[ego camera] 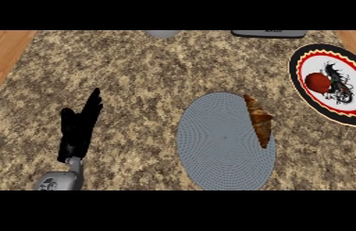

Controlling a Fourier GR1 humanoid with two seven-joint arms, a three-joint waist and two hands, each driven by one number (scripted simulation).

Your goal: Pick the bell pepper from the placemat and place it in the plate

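Note:
A red bell pepper [318, 82] lies on the plate [306, 55], a round plate with a red, black and cream rim and a dark drawing, at the right edge of the head view. The grey round placemat [219, 150] lies in the lower middle, with nothing of the pepper on it. My left hand [80, 126] stands at the lower left with its fingers straight and pointing up, far from both. It holds nothing. My right hand does not show.
A brown croissant [259, 119] lies along the placemat's right edge. A grey rounded object [163, 34] and a dark flat object [268, 33] sit at the counter's far edge. Wooden strips border the speckled counter [139, 74] at both upper corners.

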